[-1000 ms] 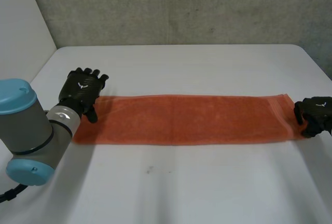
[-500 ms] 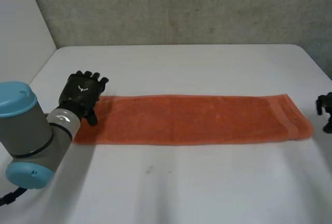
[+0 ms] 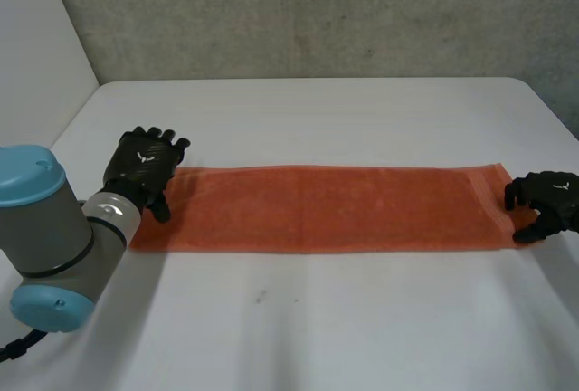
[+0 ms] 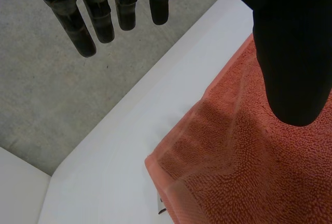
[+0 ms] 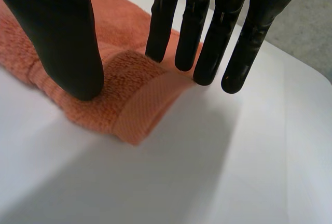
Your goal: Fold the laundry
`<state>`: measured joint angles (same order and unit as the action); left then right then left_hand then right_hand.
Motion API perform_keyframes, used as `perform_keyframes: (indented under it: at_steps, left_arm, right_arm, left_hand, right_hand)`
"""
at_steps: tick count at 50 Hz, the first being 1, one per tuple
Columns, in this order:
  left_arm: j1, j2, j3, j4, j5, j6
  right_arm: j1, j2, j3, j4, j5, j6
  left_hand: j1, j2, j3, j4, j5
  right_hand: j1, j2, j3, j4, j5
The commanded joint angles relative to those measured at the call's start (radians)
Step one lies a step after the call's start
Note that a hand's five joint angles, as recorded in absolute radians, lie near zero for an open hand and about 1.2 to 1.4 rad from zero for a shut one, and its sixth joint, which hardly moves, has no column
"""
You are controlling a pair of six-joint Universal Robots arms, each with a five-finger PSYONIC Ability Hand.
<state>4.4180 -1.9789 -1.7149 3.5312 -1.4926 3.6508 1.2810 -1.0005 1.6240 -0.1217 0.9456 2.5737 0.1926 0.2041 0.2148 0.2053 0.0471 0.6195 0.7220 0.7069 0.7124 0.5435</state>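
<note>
Nearest the camera, the robot's left arm [image 3: 45, 228], grey with 2 light-blue caps, leans in over a white surface [image 3: 344, 337] that carries a faint dark speck [image 3: 261, 297] ahead of it. Beyond the speck an orange towel [image 3: 326, 210], folded into 1 long narrow strip, lies flat across the surface from one hand to the other. The back of each hand carries a small white emblem, too small to read.

The left hand [image 3: 143, 166] hangs over the strip's left end at its far corner. In the left wrist view its fingers [image 4: 83, 27] are straight and spread, out past the towel's edge over bare surface and clear of the cloth, while its thumb [image 4: 290, 68] hangs above the terry. A small pale tab [image 4: 161, 206] shows at the hem beside that corner, too small to read.

The right hand [image 3: 550, 199] sits on the strip's right end. In the right wrist view its thumb [image 5: 67, 53] presses down on the near side of the end and its straight fingers [image 5: 194, 32] meet the far side, a raised ridge of towel loose between them, with the woven hem band [image 5: 148, 105] just past the fingertips.

Behind the surface's far edge stand a grey concrete wall [image 3: 317, 11] and, at the left, a white panel [image 3: 36, 47]
</note>
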Motion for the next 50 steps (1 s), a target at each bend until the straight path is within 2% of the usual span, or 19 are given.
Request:
perform_keyframes:
  at_steps: [1,3,8,10,11,19,23,24,27,28,31,32,36,37,41,46,47,50]
  left_arm:
    - [0.000,-0.003,0.000,0.002,0.000,0.000]
    - [0.000,-0.003,0.000,0.005,0.000,0.000]
    - [0.000,-0.001,-0.002,0.005,-0.002,0.000]
    - [0.000,0.000,-0.003,0.005,-0.002,0.000]
    - [-0.002,0.005,-0.011,0.005,-0.002,0.000]
    - [-0.002,0.005,-0.014,0.005,-0.003,0.000]
    - [-0.002,0.006,-0.015,0.005,-0.005,0.000]
    - [-0.002,0.006,-0.015,0.005,-0.005,0.000]
    - [-0.002,0.006,-0.015,0.005,-0.005,0.000]
    - [-0.002,0.006,-0.015,0.005,-0.005,0.000]
    - [-0.002,0.006,-0.015,0.005,-0.005,0.000]
    - [0.000,0.006,-0.015,0.005,-0.006,0.000]
    - [0.000,0.006,-0.015,0.005,-0.006,0.000]
    - [0.000,0.006,-0.015,0.005,-0.006,0.000]
    - [-0.002,0.006,-0.017,0.005,-0.006,0.000]
    - [-0.003,0.006,-0.017,0.003,-0.006,0.000]
    - [-0.003,0.006,-0.017,0.005,-0.006,0.000]
    - [-0.017,0.006,-0.017,0.003,-0.005,0.000]
  right_arm:
    - [0.000,0.022,-0.013,-0.004,0.035,-0.043]
    - [-0.006,0.034,-0.027,-0.018,0.044,-0.037]
    - [-0.011,0.023,-0.035,-0.059,0.097,-0.024]
    - [-0.015,-0.013,-0.050,-0.093,0.207,-0.024]
    - [-0.043,-0.047,-0.154,-0.098,0.380,-0.038]
    - [-0.012,-0.058,-0.228,-0.078,0.401,-0.064]
    - [0.179,-0.058,-0.251,-0.082,0.397,-0.056]
    - [0.264,-0.063,-0.263,-0.084,0.395,-0.053]
    - [0.388,-0.063,-0.280,-0.084,0.398,-0.056]
    - [0.467,-0.060,-0.289,-0.090,0.392,-0.056]
    - [0.590,-0.056,-0.306,-0.095,0.390,-0.058]
    - [0.669,-0.052,-0.323,-0.101,0.389,-0.058]
    - [0.851,0.005,-0.351,-0.134,0.375,-0.059]
    - [0.851,0.005,-0.351,-0.134,0.375,-0.059]
    - [0.981,0.112,-0.354,-0.156,0.311,-0.064]
    - [1.035,0.190,-0.340,-0.127,0.298,-0.070]
    - [1.037,0.195,-0.340,-0.110,0.301,-0.069]
    - [1.023,0.180,-0.339,-0.088,0.314,-0.063]
  left_hand:
    - [-0.018,-0.030,-0.040,-0.031,-0.047]
    - [-0.018,-0.030,-0.040,-0.031,-0.047]
    - [-0.018,-0.030,-0.040,-0.031,-0.047]
    - [-0.018,-0.030,-0.040,-0.031,-0.047]
    - [-0.018,-0.030,-0.040,-0.031,-0.047]
    - [-0.018,-0.030,-0.040,-0.031,-0.047]
    - [-0.018,-0.030,-0.040,-0.031,-0.047]
    - [-0.018,-0.030,-0.040,-0.031,-0.047]
    - [-0.018,-0.030,-0.040,-0.031,-0.047]
    - [-0.018,-0.030,-0.040,-0.031,-0.047]
    - [-0.018,-0.030,-0.040,-0.031,-0.047]
    - [-0.018,-0.030,-0.040,-0.031,-0.047]
    - [-0.018,-0.030,-0.040,-0.031,-0.047]
    - [-0.018,-0.030,-0.040,-0.031,-0.047]
    - [-0.018,-0.030,-0.040,-0.031,-0.047]
    - [-0.018,-0.030,-0.040,-0.031,-0.047]
    - [-0.018,-0.030,-0.040,-0.031,-0.047]
    - [-0.018,-0.030,-0.040,-0.031,-0.047]
  right_hand:
    - [0.440,0.338,0.353,0.347,0.342]
    - [0.775,0.673,0.688,0.682,0.677]
    - [0.777,0.674,0.689,0.684,0.678]
    - [0.777,0.674,0.689,0.684,0.678]
    - [0.777,0.674,0.689,0.684,0.678]
    - [0.777,0.674,0.689,0.684,0.678]
    - [0.777,0.674,0.689,0.684,0.678]
    - [0.777,0.674,0.689,0.684,0.678]
    - [0.777,0.674,0.689,0.684,0.678]
    - [0.777,0.674,0.689,0.684,0.678]
    - [0.777,0.674,0.689,0.684,0.678]
    - [0.777,0.674,0.689,0.684,0.678]
    - [0.777,0.674,0.689,0.684,0.678]
    - [0.777,0.674,0.689,0.684,0.678]
    - [0.777,0.674,0.689,0.684,0.678]
    - [0.777,0.674,0.689,0.684,0.678]
    - [0.432,0.329,0.345,0.339,0.333]
    - [-0.116,-0.219,-0.203,-0.209,-0.215]
